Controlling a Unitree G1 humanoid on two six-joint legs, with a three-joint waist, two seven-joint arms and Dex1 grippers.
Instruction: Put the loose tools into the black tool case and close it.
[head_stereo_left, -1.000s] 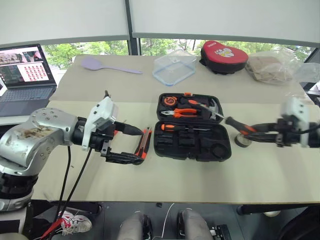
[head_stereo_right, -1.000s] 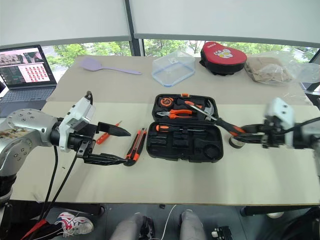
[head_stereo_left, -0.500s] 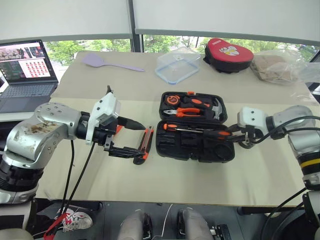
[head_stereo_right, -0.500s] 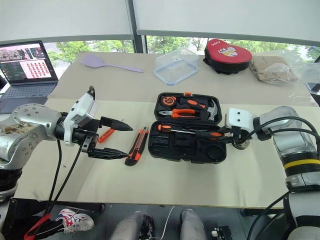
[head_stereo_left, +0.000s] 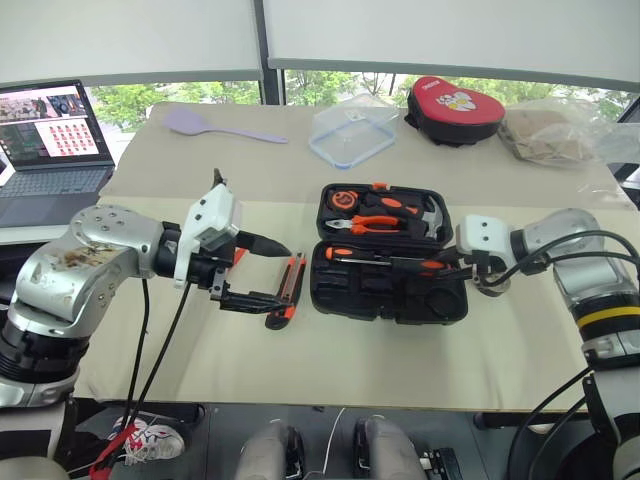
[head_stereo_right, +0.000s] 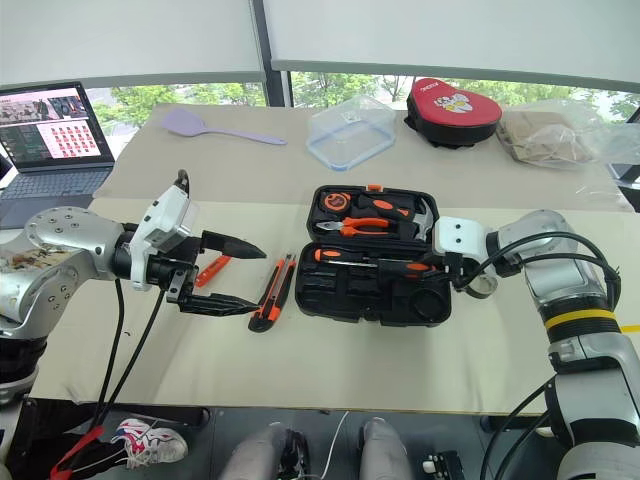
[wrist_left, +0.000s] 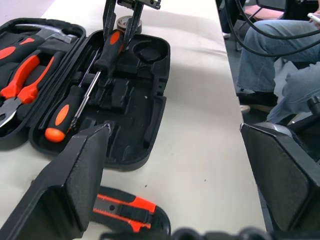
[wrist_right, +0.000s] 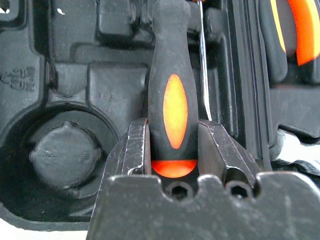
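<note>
Between the right gripper (wrist_right: 172, 145) fingers, a black-and-orange screwdriver (wrist_right: 171, 90) over the open tool case (head_stereo_right: 372, 285).

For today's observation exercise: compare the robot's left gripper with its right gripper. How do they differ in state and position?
1. The left gripper is wide open and empty; the right gripper is shut on a black-and-orange screwdriver.
2. The left gripper hovers beside the utility knife, off the black tool case; the right gripper reaches over the case's tray.
Both have two black fingers.
</note>
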